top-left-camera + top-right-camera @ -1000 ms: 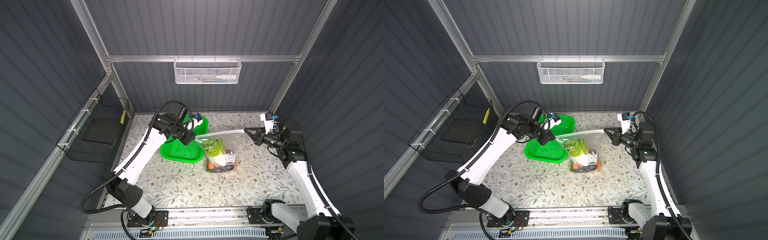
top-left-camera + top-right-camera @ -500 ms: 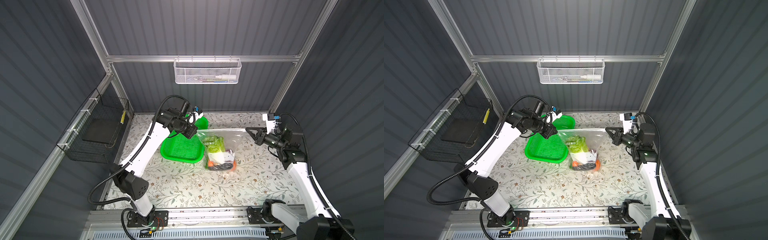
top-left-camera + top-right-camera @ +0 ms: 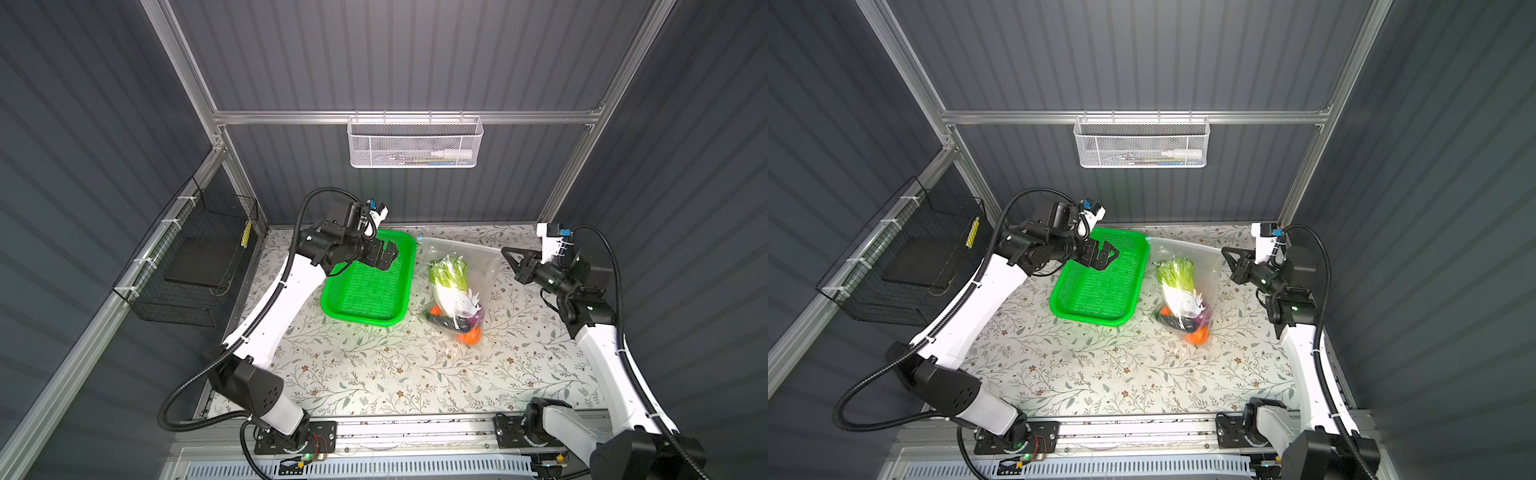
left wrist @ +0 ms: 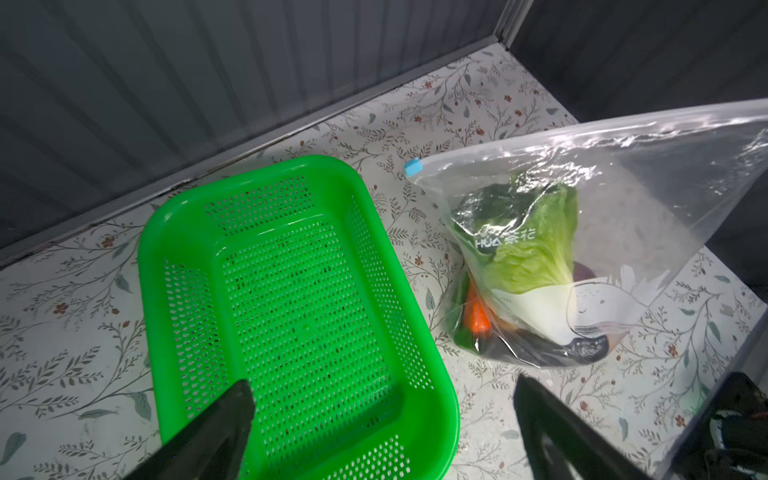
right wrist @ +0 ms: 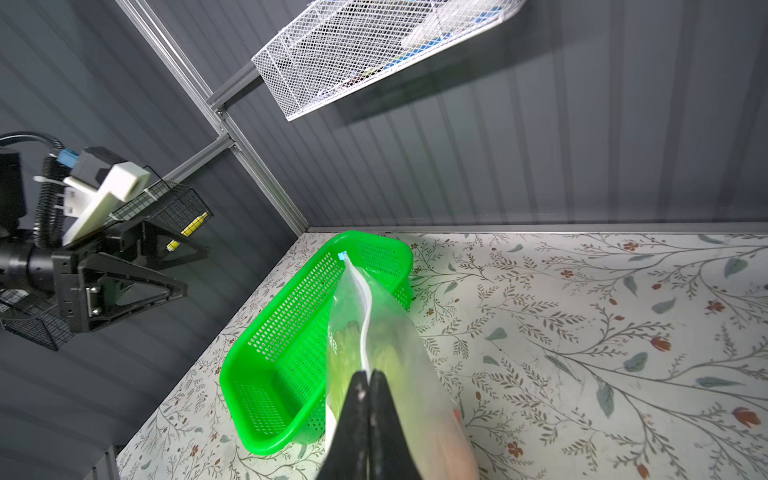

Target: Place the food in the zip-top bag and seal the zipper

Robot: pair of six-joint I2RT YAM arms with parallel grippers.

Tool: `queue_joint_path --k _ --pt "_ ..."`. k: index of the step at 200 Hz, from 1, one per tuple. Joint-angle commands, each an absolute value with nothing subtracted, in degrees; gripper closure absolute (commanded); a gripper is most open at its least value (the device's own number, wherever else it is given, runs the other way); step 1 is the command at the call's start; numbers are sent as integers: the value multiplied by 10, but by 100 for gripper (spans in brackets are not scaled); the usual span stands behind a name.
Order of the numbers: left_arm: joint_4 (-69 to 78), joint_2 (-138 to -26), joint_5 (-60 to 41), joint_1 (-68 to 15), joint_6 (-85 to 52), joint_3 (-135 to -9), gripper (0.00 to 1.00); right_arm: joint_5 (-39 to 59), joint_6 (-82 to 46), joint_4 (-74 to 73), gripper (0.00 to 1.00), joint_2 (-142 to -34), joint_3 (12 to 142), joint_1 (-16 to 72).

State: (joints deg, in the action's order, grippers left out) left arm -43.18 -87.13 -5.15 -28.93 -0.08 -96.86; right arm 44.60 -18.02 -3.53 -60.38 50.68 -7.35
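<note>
In both top views we find the zip-top bag [image 3: 478,259] hanging over the flowered table [image 3: 374,374] just beside the green basket [image 3: 365,321]. Its upper corner is held up by the right gripper [image 3: 505,251], whose jaws are pressed together on the film. The left gripper [image 3: 1109,254] hangs above the basket with its jaws spread and nothing between them. The food sits inside the bag, sunk toward the low end, with the napa cabbage [image 3: 446,272] on top. From the left wrist we see that gripper's dark fingers [image 4: 224,428] wide apart over the basket, and the light-blue slider tab [image 4: 412,167] at the bag's corner nearest the basket. Under the cabbage lie a carrot [image 4: 478,316] and an eggplant [image 4: 552,349]; the other pieces are stacked behind these and we cannot sort them. From the right wrist the closed jaws pinch the zipper [image 5: 365,324] at its near end, and the strip runs off toward the tab. We judge the bag light but bottom-heavy and its film soft and slippery, so we would hold it by the stiffer zipper strip rather than the wall. We cannot make out whether the track is pressed shut along its whole length: glare and crinkles hide it, and the right gripper covers its own end.
</note>
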Motion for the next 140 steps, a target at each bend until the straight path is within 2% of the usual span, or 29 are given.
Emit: queue_joint_path --k 1,35,65,104,116,140 --pt "-330 -814 49 -290 -43 -906 0 423 -188 -57 100 -627 505 -75" --pt "-288 -755 177 -274 -71 -806 0 324 -207 -81 100 -688 499 -75" --pt "-267 -721 186 -215 -85 -730 0 291 -214 -99 100 -746 507 -75" --pt "-247 -699 198 -119 -94 -675 0 175 -203 -99 99 -814 538 -84" --pt "-242 -698 199 -96 -93 -659 0 170 -209 -98 91 -841 558 -94" --pt "-233 -699 200 -60 -89 -623 0 161 -205 -100 57 -865 584 -101"
